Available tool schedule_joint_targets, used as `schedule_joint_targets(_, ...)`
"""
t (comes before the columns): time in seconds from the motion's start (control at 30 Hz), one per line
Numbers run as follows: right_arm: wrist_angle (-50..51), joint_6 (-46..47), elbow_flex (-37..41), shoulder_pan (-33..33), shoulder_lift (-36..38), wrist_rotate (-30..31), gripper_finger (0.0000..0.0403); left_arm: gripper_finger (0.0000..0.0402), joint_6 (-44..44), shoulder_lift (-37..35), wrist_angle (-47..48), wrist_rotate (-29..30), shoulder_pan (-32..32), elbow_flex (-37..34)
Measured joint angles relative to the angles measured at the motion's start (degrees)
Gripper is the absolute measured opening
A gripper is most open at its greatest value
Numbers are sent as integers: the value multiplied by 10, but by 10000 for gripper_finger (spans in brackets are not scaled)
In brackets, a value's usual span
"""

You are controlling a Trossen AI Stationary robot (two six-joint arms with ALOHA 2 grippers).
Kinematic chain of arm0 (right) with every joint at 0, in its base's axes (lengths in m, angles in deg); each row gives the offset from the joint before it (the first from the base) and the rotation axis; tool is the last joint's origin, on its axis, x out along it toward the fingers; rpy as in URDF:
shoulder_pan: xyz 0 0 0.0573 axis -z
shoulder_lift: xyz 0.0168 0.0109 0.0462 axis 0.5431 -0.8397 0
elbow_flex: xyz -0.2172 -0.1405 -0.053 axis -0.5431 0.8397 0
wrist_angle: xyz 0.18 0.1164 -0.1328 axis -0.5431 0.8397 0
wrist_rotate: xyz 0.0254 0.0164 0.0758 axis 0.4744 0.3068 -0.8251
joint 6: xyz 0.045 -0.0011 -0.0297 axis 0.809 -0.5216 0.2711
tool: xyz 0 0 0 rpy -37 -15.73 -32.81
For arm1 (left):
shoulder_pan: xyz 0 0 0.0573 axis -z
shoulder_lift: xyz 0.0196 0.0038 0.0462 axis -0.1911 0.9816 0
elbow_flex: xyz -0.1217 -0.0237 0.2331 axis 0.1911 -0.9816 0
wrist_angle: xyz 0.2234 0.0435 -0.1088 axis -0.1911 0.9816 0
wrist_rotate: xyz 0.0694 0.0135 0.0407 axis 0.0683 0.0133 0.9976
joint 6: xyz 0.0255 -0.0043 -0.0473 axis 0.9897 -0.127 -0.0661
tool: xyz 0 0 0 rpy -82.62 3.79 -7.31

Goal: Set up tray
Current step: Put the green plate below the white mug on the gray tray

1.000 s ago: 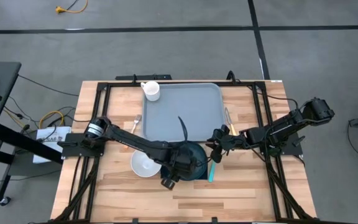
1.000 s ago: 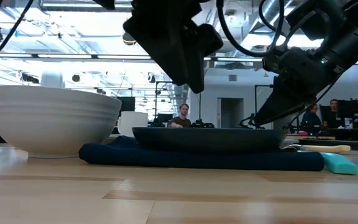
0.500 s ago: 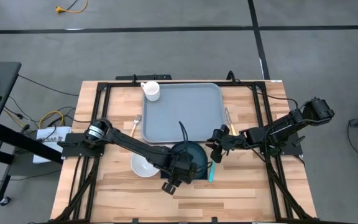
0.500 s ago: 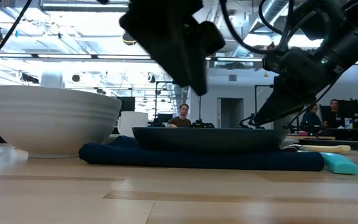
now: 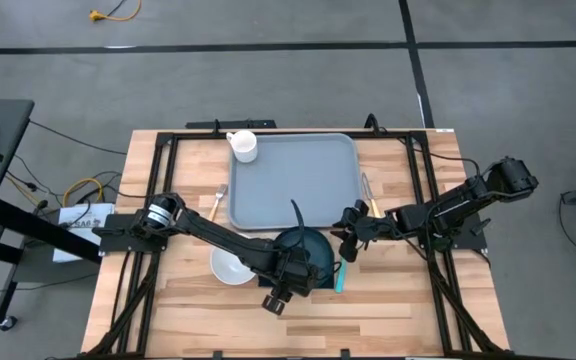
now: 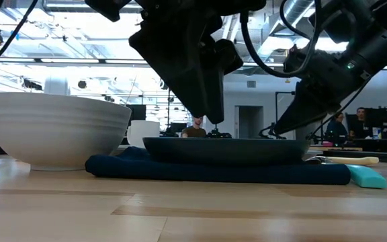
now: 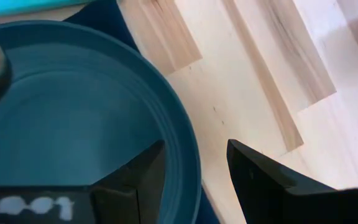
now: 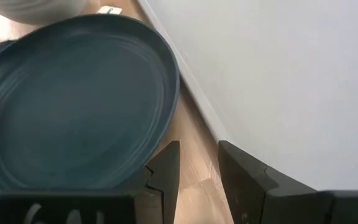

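Two dark arms reach in over the wooden table, meeting at a dark teal plate that sits on a navy napkin near the table's front. The left gripper hangs over the plate's front edge, its fingers parted with the rim showing between them and closing on nothing. The right gripper sits at the plate's opposite edge, between the plate and the tray, its fingers spread a little and empty. The grey-blue tray lies flat toward the back of the table, just behind the plate, with only a mug resting on it. The white mug stands at the tray's back left corner, and a white bowl sits just left of the plate. A fork lies beside the tray's left edge, a wooden-handled utensil along its right side, and a turquoise item lies next to the napkin.
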State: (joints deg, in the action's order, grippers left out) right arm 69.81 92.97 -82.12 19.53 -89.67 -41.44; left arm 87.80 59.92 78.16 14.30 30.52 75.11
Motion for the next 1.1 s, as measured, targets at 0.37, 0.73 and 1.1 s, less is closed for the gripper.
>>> schedule_joint_targets(0.37, -15, -16, 0, 0, 0, 2, 102, 160, 0, 14, -1, 1, 6, 0)
schedule_joint_targets(0.73, -24, -16, 0, 0, 0, -1, 102, 160, -15, 37, 3, -48, -4, 0)
schedule_joint_targets(1.1, -24, -25, 0, 0, 0, -2, 102, 123, -15, 37, -3, -41, -4, 0)
